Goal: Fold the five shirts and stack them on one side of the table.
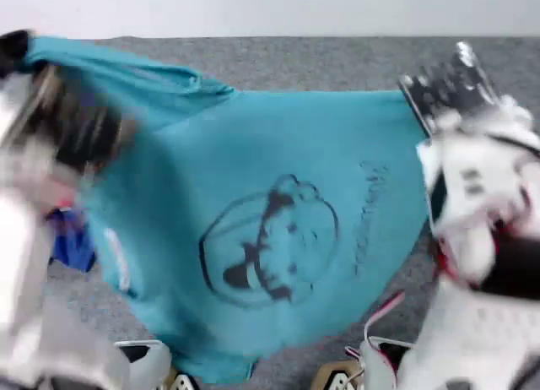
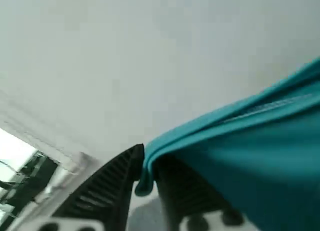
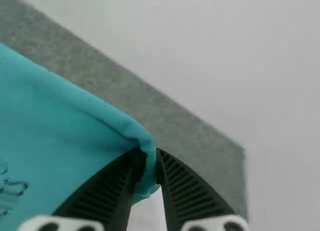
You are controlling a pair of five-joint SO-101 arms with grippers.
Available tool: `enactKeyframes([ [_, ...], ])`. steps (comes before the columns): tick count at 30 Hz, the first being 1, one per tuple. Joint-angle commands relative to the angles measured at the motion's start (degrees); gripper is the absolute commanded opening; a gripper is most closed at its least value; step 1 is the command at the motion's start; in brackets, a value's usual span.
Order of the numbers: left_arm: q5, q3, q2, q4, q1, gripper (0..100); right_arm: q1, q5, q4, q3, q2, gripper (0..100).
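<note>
A grey, felt-like table top (image 1: 337, 61) was seen below a plain white wall (image 1: 253, 10). A teal shirt (image 1: 337, 154) with a dark cartoon print (image 1: 268, 242) was held up and spread above the table between the 2 arms. In the left wrist view, the left gripper (image 2: 145, 166) was closed on a folded edge of the shirt, and the cloth was pinched between its ridged black fingers (image 2: 107, 191). In the right wrist view, the right gripper (image 3: 148, 166) was likewise clamped on a corner of the shirt, and the table's far edge was seen behind it. In the high view, the shirt's lower edge hung toward the near side. A blue piece of cloth (image 1: 72, 242) was seen at the left, partly covered by the shirt.
</note>
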Motion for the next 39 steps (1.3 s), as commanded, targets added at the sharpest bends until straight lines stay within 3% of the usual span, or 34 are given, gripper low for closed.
enactKeyframes([
  [1,-0.5,14.3,4.3,-10.5,-0.4,0,-1.3,0.6,-10.7,7.4,4.1,1.0],
  [9,-0.5,33.6,17.0,-43.7,-0.3,0,-1.3,0.7,-34.9,16.9,17.5,1.0],
  [16,-2.2,33.5,30.4,-60.7,-0.4,0,-2.2,5.6,-54.5,16.7,30.5,1.0],
  [21,-5.8,28.3,36.0,-61.2,-0.4,0,-5.6,9.2,-64.0,12.0,36.6,1.0],
  [32,-5.8,10.0,46.0,-60.8,-2.8,0,-8.8,9.6,-68.6,-9.5,53.5,1.0],
  [39,-5.7,3.7,46.0,-45.5,-1.6,0,-8.8,9.6,-65.2,-12.5,55.8,1.0],
])
